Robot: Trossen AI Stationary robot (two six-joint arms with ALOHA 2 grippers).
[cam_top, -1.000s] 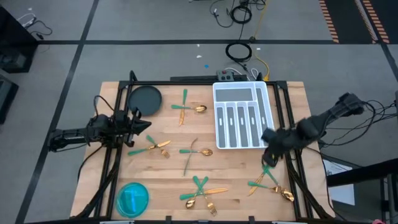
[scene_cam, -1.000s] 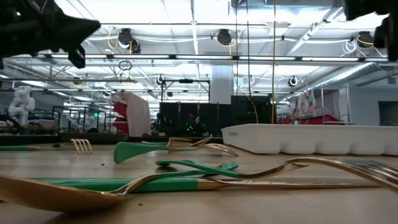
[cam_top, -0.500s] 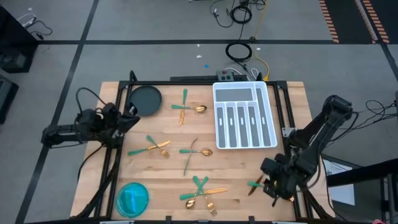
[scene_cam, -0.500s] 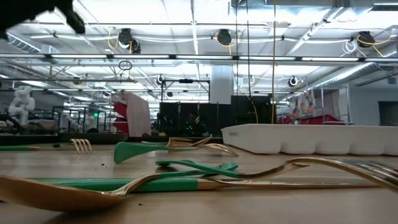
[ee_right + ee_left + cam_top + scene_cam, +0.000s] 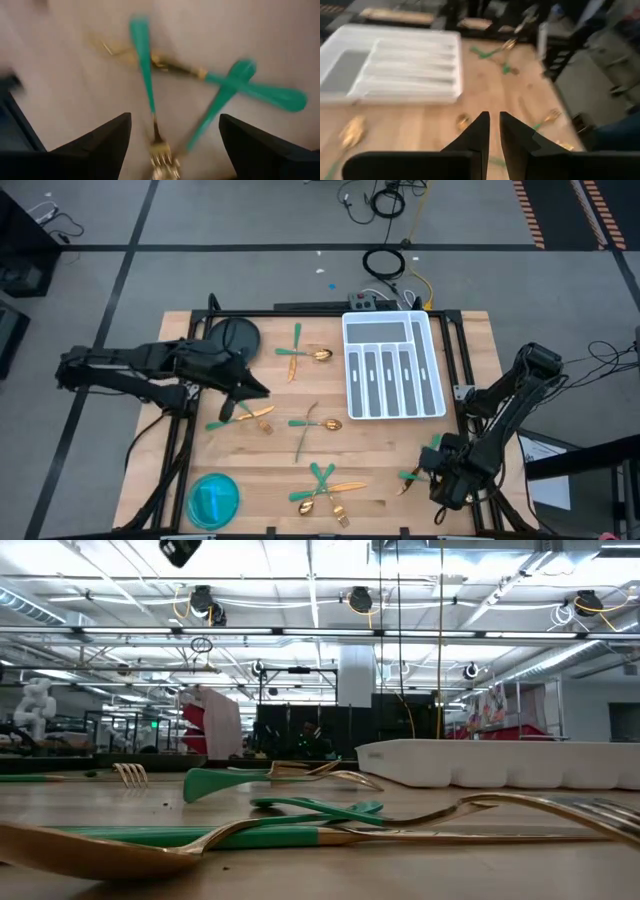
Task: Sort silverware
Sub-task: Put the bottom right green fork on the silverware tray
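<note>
Where blurred, perhaps crossed silverware (image 5: pixel 150 85).

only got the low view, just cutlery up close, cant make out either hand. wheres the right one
Observer: The right hand hovers over the crossed silverware near the right edge, on the side of the white tray nearer the low camera.
Operator: open or shut
Observer: Open wide. Its wrist view shows a fork's tines between the fingers, not yet held.
Operator: and the left
Observer: The left hand is above the pair of pieces left of centre, parted only a crack.
</note>
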